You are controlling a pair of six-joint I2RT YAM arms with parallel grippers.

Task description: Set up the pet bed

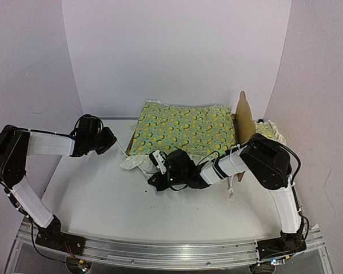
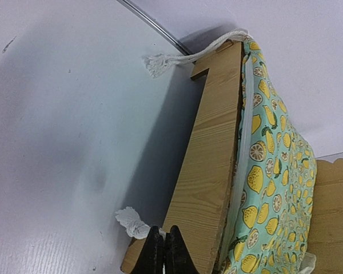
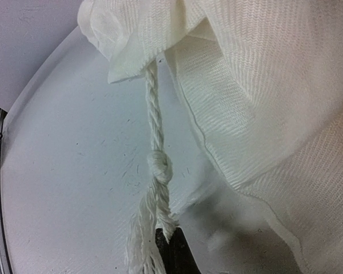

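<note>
The pet bed [image 1: 242, 117] stands at the back centre, its tall plywood headboard at the right end. The lemon-print blanket [image 1: 183, 128] covers it and hides the mattress pad. My left gripper [image 1: 107, 140] is at the bed's left end. In the left wrist view it [image 2: 164, 229] is shut on a white cord tassel [image 2: 131, 222] beside the low wooden end board [image 2: 211, 165]. My right gripper [image 1: 159, 174] is at the bed's front left, under the blanket's white ruffle [image 3: 263, 85]. It [image 3: 172, 233] is shut on the frayed end of a knotted white cord [image 3: 158, 165].
The small lemon-print pillow [image 1: 270, 130] lies behind the headboard at the right. A second cord tassel [image 2: 157, 61] hangs at the far corner of the end board. White walls close in the back and both sides. Bare tabletop [image 1: 103, 194] lies in front of the bed.
</note>
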